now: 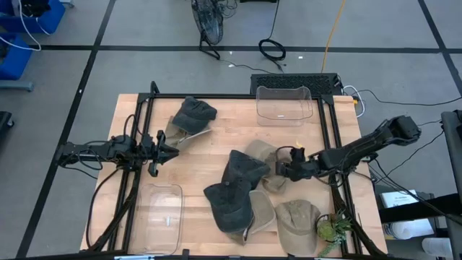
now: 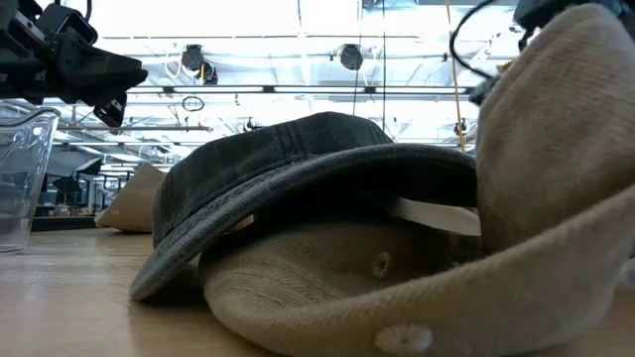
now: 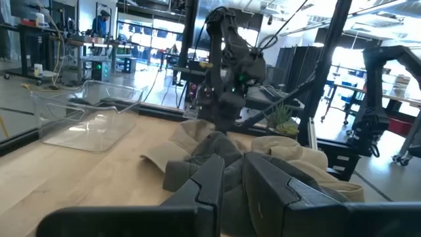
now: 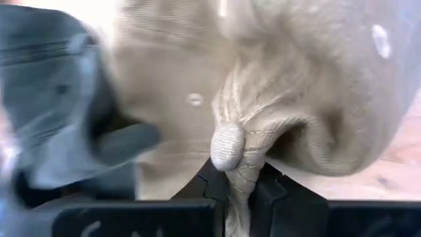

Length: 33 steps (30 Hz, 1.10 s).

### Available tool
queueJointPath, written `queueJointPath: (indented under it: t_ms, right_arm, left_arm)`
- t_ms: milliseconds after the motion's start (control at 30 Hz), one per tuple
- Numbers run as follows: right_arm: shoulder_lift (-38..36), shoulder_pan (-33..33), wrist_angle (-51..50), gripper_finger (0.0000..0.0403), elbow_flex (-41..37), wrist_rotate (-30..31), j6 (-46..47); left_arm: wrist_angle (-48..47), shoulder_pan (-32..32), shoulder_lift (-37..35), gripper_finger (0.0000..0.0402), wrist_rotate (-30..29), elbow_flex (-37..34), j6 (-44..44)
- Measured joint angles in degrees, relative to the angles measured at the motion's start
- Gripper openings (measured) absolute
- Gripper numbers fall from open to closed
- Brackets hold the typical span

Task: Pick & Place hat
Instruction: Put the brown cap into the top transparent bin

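Tan corduroy cap point(image 4: 276, 99) sits pinched by its fabric fold between the closed right end effector point(image 4: 240, 187), nearer than the left arm.

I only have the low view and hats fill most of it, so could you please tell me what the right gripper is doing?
Observer: The right gripper is shut on a fold of the tan hat, pinching the fabric between its fingers.
Operator: Thank you. Where on the table is that?
Observer: In the high view it is at the middle right, at the edge of the hat pile beside the dark hat.
Operator: And where is the left gripper?
Observer: The left gripper waits at the left side of the table, slightly open and empty, near another dark hat.
Operator: Are there bins?
Observer: Two clear bins: one at the far edge, one near left.
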Motion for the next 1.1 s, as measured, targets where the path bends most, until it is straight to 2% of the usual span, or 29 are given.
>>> queueJointPath:
  t_ms: [233, 533, 700, 967, 1100]
  right_arm:
    - [-10.6, 0.0, -3.5, 0.0006, 0.0, 6.0, -6.6]
    - [-20.9, 0.0, -0.7, 0.0005, 0.1, 13.6, -23.5]
    - [-26.4, -1.0, 3.0, 0.0005, 0.1, 13.7, -39.2]
    - [-32.3, -5.9, 18.6, 0.0006, 0.2, 13.6, -77.6]
    - [-32.7, -10.5, 21.9, 0.0006, 1.6, 13.4, -86.7]
  left_arm:
    - [0.0, 0.0, 0.0, 0.0063, 0.0, 0.0, -1.0]
    - [0.0, 0.0, 0.0, 0.0063, -0.2, 0.0, -1.1]
    - [0.0, 0.0, 0.0, 0.0063, -0.3, 0.0, -1.2]
    - [0.1, 0.0, 0.0, 0.0063, -5.3, 0.0, -1.3]
    - [0.1, 0.0, 0.0, 0.0063, -8.3, 0.0, -1.2]
